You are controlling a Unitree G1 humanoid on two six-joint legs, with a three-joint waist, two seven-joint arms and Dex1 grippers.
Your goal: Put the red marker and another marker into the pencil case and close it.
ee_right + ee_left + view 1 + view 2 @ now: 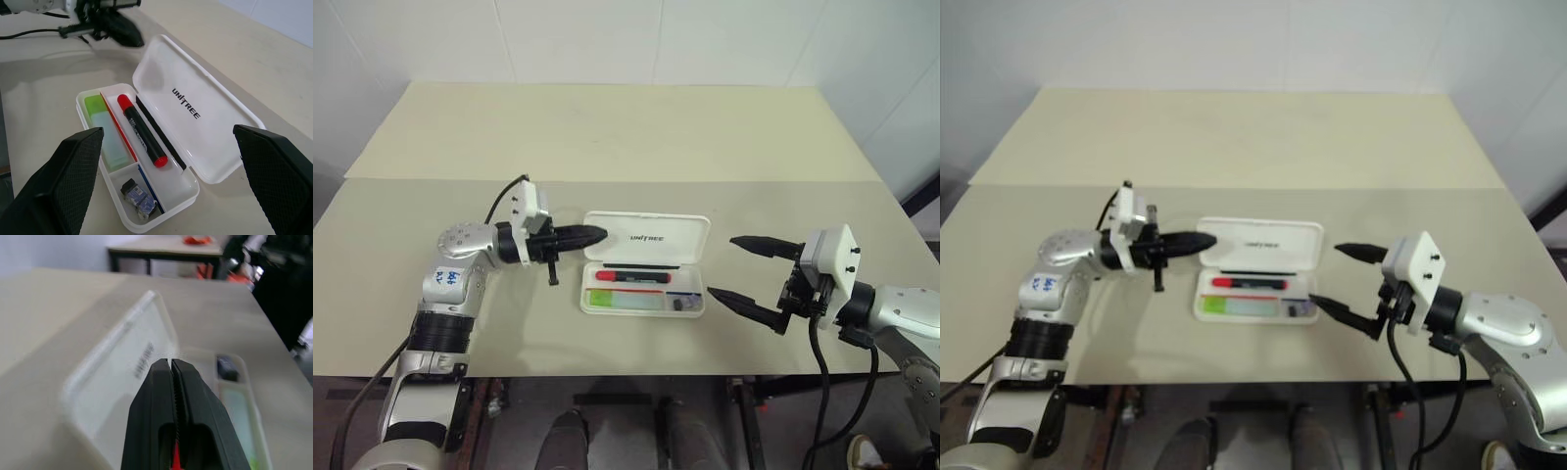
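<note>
The white pencil case lies open in the middle of the table, its lid tilted back with dark lettering showing. The red marker rests in the back slot of the tray. The light green marker lies in the front slot. My left gripper is shut and empty, pointing sideways with its tip at the lid's left end; whether it touches the lid I cannot tell. My right gripper stands wide open just right of the case, holding nothing.
A small dark item sits in the tray's small end compartment. The beige table has a seam running across behind the case, with bare surface all around. The table's front edge is close behind both arms.
</note>
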